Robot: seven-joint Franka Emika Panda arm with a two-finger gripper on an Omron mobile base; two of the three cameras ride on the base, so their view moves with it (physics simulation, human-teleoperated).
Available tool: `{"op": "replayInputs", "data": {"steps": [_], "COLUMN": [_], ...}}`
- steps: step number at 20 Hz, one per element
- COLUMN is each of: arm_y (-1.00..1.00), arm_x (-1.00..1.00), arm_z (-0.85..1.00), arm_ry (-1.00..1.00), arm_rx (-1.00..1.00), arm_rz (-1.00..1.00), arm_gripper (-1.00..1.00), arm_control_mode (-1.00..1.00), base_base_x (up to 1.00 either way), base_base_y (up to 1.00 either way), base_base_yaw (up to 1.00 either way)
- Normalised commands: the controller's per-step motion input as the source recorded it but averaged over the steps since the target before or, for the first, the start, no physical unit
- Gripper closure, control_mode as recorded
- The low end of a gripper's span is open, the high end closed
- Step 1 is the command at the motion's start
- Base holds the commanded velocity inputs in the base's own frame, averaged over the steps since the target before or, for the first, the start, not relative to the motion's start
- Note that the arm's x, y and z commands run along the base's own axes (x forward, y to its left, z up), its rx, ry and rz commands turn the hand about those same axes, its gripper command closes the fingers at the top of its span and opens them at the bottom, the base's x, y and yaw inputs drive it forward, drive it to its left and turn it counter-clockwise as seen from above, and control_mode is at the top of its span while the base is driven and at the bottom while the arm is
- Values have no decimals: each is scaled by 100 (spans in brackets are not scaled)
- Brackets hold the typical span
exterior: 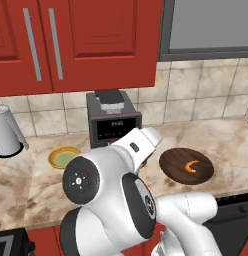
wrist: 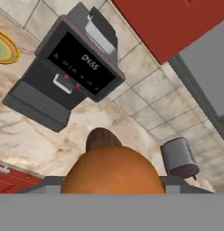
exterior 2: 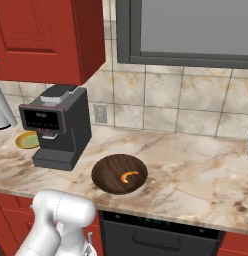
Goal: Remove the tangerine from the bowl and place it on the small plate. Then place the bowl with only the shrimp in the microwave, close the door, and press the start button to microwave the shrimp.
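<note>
Hand view: the small round orange tangerine (wrist: 111,171) sits gripped in the claw, off the wide dark wooden bowl (exterior: 186,166). Smooth and roll-prone; hold across its widest middle, firmly without squashing.

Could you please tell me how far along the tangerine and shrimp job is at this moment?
Done: the dark wooden bowl holds only the curved orange shrimp. In hand: the round orange tangerine sits in the gripper. Left: setting it on the yellow-rimmed small plate, then microwaving the bowl.
</note>
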Motion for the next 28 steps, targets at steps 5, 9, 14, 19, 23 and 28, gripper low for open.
{"op": "replayInputs", "data": {"steps": [5,9,14,19,23,28], "arm_y": [88,23,15,13,46,83], "arm_x": [96,63,60,84,61,31], "arm_z": [-44,-54,-25,-25,-53,-69], "arm_ry": [5,3,19,24,23,9], "arm_rx": [-12,-1,-1,-1,-13,-22], "arm_rz": [2,1,0,0,0,4], "arm_gripper": [100,100,100,100,100,100], "arm_control_mode": [-100,-100,-100,-100,-100,-100], "base_base_x": [0,0,0,0,0,0], "base_base_y": [0,0,0,0,0,0], "base_base_yaw": [0,0,0,0,0,0]}}
